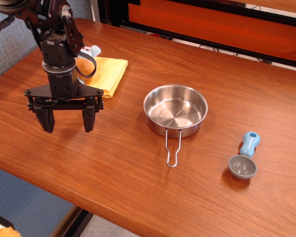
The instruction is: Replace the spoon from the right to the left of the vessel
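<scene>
the short spoon with a round grey bowl and a thick light-blue handle [244,157] lay on the brown wooden table [138,187], to the right of the shallow shiny steel pan with a long thin wire loop handle [175,109], near it but not touching. its bowl pointed toward the front edge of the table and its handle pointed away.

the black robot gripper [68,120] was on the far left, well apart from the spoon, with the pan between them. i judged that the main danger was the crossing: if the arm travelled low over the pan, a finger could hit the rim or the wire handle and push the pan. the handle of the spoon was thick and rounded, so a grip placed off its middle could make it slip or turn. the spoon was also not far from the front edge.

the arm came down from the upper left, and the gripper pointed straight down above the table, in front of a folded yellow cloth [108,73]. its jaws stood wide apart and held nothing.
</scene>
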`<state>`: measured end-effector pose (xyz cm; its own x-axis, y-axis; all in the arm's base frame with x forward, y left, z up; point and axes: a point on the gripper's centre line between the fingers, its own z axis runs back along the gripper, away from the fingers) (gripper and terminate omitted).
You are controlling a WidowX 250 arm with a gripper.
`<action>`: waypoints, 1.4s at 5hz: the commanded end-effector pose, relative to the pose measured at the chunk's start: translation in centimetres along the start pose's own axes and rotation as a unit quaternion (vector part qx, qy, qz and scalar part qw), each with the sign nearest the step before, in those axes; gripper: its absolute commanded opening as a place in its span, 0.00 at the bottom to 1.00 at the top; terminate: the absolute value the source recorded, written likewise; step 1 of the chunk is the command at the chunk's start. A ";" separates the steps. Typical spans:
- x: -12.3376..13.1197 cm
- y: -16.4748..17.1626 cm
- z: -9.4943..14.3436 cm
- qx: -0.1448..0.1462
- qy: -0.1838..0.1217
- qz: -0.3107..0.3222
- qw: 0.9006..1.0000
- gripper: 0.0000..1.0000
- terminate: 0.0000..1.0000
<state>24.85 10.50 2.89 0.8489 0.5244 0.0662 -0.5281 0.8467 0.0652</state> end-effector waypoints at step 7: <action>-4.3 -16.4 10.3 -0.063 -0.128 -0.208 0.968 1.00 0.00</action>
<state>30.00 -6.64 10.40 0.9586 0.1011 0.2663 -0.1140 0.9929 0.0331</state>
